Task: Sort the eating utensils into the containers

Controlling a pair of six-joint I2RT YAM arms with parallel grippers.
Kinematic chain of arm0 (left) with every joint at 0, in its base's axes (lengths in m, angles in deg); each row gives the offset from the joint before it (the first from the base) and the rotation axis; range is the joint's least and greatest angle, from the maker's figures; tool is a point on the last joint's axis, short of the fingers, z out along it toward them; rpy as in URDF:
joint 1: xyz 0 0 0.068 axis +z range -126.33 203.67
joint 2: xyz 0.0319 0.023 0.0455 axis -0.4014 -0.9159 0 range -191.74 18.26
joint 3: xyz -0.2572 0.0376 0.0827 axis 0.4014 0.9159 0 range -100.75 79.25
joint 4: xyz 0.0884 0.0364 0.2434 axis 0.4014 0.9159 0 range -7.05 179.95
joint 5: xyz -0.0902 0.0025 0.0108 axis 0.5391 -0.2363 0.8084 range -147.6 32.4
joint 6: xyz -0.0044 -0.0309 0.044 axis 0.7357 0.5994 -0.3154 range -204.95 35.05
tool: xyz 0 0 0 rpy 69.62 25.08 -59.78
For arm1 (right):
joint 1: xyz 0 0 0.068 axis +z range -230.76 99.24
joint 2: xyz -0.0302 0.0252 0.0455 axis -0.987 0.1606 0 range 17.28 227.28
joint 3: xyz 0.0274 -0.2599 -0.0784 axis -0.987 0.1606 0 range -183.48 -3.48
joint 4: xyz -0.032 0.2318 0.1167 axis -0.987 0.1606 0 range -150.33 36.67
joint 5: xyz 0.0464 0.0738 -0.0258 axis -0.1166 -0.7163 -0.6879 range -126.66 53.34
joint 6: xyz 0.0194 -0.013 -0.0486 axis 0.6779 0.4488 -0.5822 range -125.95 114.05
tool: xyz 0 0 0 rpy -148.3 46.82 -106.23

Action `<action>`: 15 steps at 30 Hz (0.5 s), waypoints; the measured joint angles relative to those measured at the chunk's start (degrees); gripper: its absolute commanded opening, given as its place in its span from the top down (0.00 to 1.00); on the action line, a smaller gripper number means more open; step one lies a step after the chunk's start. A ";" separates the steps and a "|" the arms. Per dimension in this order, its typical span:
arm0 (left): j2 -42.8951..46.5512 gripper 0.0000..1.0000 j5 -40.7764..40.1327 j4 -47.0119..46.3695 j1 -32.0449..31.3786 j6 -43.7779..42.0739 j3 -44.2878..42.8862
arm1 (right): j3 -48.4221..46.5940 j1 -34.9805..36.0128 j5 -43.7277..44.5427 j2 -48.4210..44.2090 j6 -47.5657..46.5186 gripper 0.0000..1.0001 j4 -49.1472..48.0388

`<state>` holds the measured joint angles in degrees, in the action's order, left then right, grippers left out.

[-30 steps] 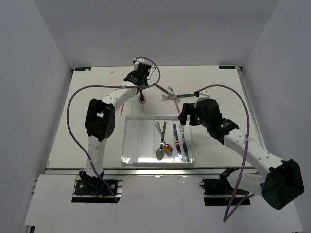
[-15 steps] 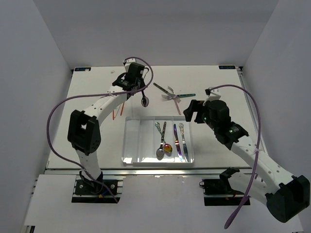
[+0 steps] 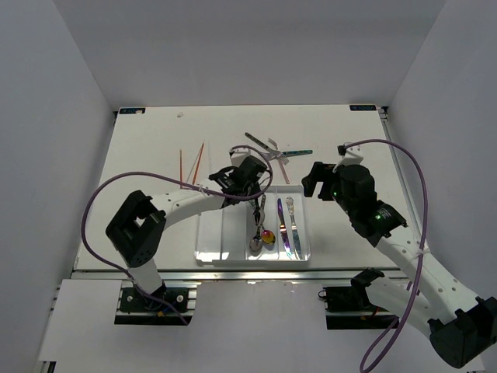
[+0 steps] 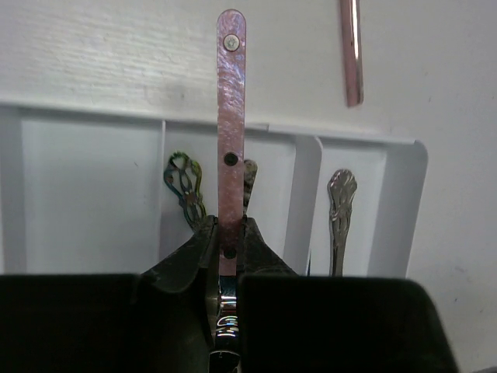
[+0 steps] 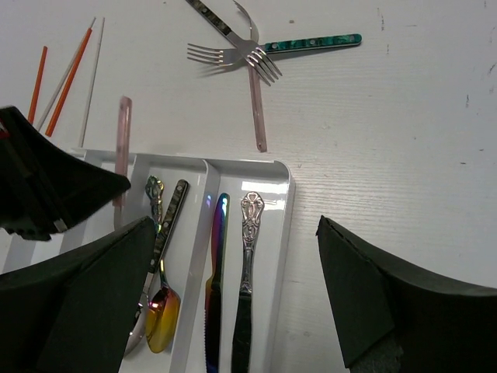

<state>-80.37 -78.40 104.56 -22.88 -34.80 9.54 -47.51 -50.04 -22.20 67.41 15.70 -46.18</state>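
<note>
My left gripper (image 4: 231, 233) is shut on a pink-handled utensil (image 4: 231, 116), whose head is hidden under the jaws. It hangs over the far end of the clear tray (image 3: 208, 225), above the compartment holding two spoons (image 5: 159, 318). The rightmost compartment holds an iridescent knife (image 5: 216, 272) and a silver knife (image 5: 247, 264). My right gripper (image 3: 322, 180) stands open beside the tray's right edge with nothing between its fingers. On the table beyond lie three crossed utensils (image 5: 248, 54), one teal-handled (image 5: 311, 43), and two red-orange chopsticks (image 5: 66, 78).
The tray's two left compartments (image 3: 221, 233) hold nothing that I can see. The chopsticks (image 3: 194, 163) lie left of the forks (image 3: 272, 149), behind the tray. White walls close in the table on both sides.
The left arm has swung from the far back of the table down over the tray, carrying the pink-handled utensil. The right gripper has drawn back to the right of the tray.
</note>
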 measured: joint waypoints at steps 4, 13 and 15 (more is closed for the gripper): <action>-1.01 1.00 0.22 -0.98 -3.63 0.94 1.51 | 0.00 0.00 0.00 0.02 -0.02 0.11 0.79; -1.29 1.00 0.70 -4.00 -7.76 1.64 3.30 | 0.85 0.00 0.00 -0.07 -0.04 0.11 1.09; -1.44 1.00 0.68 -3.76 -8.00 1.86 3.82 | 1.07 0.00 -0.02 0.00 -0.07 0.11 1.18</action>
<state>-81.81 -77.72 100.80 -30.88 -32.94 13.36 -46.44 -50.04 -22.22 67.41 15.63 -45.00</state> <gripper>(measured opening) 0.188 0.895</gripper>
